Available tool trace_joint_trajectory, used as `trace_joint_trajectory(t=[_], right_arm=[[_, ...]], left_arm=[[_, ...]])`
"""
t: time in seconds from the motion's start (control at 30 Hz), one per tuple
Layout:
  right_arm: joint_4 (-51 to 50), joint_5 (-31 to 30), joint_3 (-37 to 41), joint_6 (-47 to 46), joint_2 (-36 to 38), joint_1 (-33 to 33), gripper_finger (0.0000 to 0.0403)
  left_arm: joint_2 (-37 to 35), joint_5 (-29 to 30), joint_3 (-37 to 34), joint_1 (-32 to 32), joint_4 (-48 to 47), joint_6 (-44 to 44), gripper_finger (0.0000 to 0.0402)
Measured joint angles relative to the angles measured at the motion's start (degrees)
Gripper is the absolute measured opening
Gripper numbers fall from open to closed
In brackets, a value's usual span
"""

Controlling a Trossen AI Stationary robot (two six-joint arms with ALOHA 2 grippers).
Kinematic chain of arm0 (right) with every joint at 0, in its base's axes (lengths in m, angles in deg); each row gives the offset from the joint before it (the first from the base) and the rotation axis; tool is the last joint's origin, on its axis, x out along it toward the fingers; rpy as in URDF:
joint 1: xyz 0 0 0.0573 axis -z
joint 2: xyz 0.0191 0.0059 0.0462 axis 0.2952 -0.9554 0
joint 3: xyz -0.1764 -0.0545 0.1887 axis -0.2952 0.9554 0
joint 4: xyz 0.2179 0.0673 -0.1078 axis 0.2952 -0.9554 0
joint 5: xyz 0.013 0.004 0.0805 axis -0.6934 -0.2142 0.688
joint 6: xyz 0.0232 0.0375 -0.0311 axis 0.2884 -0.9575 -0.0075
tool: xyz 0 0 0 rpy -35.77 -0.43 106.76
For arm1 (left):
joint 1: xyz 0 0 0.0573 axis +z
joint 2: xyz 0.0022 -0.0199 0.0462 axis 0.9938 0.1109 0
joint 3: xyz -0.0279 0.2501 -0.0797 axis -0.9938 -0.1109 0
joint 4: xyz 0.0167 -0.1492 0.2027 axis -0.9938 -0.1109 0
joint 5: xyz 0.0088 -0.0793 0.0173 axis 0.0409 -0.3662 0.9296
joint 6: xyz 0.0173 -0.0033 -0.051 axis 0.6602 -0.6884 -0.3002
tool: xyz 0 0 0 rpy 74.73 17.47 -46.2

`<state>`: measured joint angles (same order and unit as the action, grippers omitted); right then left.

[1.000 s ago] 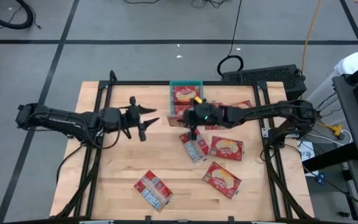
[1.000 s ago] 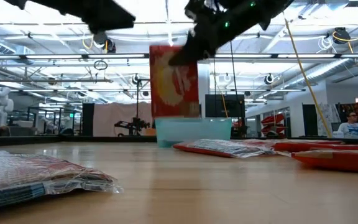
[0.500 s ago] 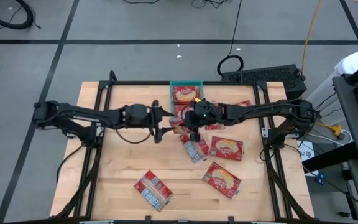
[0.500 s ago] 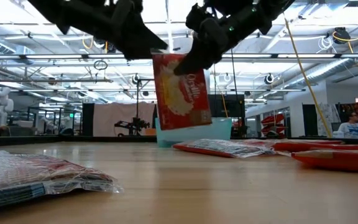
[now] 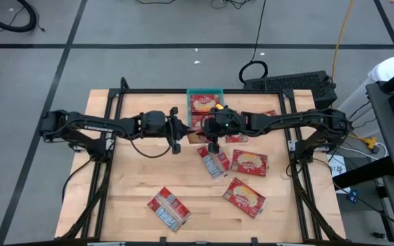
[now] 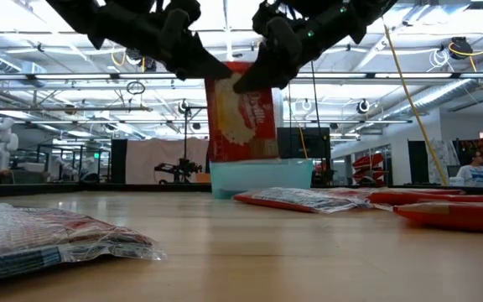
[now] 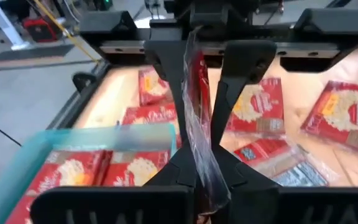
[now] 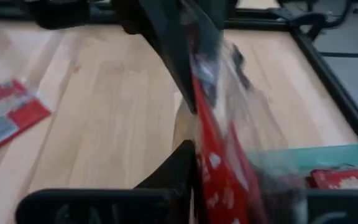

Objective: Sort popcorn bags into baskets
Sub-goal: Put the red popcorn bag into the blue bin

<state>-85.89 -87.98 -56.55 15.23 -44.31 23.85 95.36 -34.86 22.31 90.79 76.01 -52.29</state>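
Note:
A red popcorn bag (image 6: 241, 117) hangs upright in the air at the near end of the teal basket (image 5: 206, 91), between my two grippers. My left gripper (image 5: 177, 134) reaches in from the table's left and is shut on the bag. My right gripper (image 5: 209, 131) reaches in from the right; in the left wrist view its fingers (image 7: 166, 87) stand a little apart on either side of the bag's edge. Red bags (image 5: 204, 104) lie flat in the basket. My left gripper pinches the bag's clear sealed edge (image 7: 207, 177) between its two fingers, at the bag's upper corner (image 6: 211, 74). It comes from the table's left, slanting slightly down. The bag hangs upright below the fingers, clear of the table. My right gripper's fingers flank the opposite upper corner (image 6: 262, 77); whether they touch it I cannot tell.
More red bags lie flat on the wooden table: two just near of the grippers (image 5: 215, 161) (image 5: 249, 162), one nearer (image 5: 245, 195), one at the near left (image 5: 167, 208), others right of the basket (image 5: 265, 116). A black frame (image 5: 108, 137) rails the table's sides.
My left gripper has moved toward the table's right, up to the bag, with its fingers wide open, then shut on the bag's upper corner. The bag tilted briefly and now hangs upright again. My right gripper has stayed in place.

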Motion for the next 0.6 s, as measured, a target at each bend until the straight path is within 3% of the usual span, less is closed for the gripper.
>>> trace_joint_trajectory(t=[0.17, 0.33, 0.6], right_arm=[[-1.2, -5.7, 0.1, -0.8, 1.0, -0.9, 0.0083], [-1.4, -6.4, 0.1, -1.8, 1.3, -1.2, 0.0134], [6.0, -9.1, 4.2, -3.1, 1.3, -0.8, 0.0177]], left_arm=[[-6.7, 0.5, 0.0, 0.2, -7.7, -0.6, 0.0006], [-14.5, 0.6, 0.0, 1.1, -14.2, -0.5, 0.0004], [-23.9, 0.7, 0.0, 4.0, -11.6, 1.4, 0.0002]])
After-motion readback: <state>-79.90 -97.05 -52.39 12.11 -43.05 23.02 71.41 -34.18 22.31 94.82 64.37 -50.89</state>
